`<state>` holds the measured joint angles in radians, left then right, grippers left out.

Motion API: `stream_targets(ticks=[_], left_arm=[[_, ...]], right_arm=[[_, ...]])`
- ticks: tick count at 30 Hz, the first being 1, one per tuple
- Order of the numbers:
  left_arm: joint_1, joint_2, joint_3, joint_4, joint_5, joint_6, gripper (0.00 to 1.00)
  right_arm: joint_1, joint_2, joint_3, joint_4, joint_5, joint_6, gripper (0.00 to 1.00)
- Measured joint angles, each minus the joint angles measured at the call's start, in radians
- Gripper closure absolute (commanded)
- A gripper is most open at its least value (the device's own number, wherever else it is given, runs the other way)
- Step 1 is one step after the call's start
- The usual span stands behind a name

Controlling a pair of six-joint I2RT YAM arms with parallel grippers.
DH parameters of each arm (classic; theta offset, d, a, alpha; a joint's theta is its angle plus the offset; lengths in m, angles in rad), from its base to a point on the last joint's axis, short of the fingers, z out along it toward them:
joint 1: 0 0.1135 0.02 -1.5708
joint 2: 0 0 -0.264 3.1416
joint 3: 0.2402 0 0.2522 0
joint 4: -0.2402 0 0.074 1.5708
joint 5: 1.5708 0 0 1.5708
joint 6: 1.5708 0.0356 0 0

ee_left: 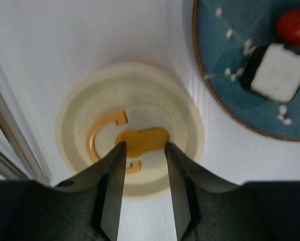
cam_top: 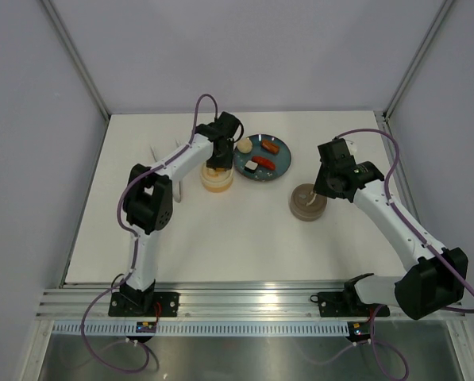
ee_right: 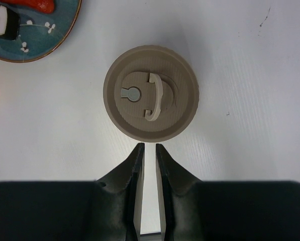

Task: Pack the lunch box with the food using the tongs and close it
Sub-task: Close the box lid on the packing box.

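Farthest out to the left of the left fingers (ee_left: 113,175), a slim pale shape on the counter (cam_top: 221,246) appears to be the tongs (cam_top: 154,152), lying untouched beneath the left arm. The left fingers stand parted over a round cream lunch box (cam_top: 216,179), their tips right at the two ends of the orange tab (ee_left: 141,140) on its lid (ee_left: 139,85); whether they pinch the tab or merely flank it cannot be told. Just to the right of those fingers sits the teal plate (ee_left: 250,30), carrying all the food in view: a cream bun (cam_top: 244,145), two red sausages (cam_top: 270,146), and a white-and-black sushi piece (ee_left: 275,70). Further right, a brown round container (ee_right: 180,85) with its lid on lies just beyond the tips of the right fingers (ee_right: 134,170), which are all but closed and hold nothing. The packing looks barely begun: both containers appear lidded, so opening, picking up the tongs, moving each piece and closing all seem to remain.
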<state>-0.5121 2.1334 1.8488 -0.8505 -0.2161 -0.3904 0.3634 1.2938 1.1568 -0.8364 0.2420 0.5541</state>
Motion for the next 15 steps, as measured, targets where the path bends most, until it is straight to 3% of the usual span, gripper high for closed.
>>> stream_targets(ticks=[15], left_arm=[[-0.022, -0.114, -0.168, 0.008, -0.055, 0.01, 0.62]], right_arm=[[-0.014, 0.005, 0.0, 0.0, 0.018, -0.014, 0.76]])
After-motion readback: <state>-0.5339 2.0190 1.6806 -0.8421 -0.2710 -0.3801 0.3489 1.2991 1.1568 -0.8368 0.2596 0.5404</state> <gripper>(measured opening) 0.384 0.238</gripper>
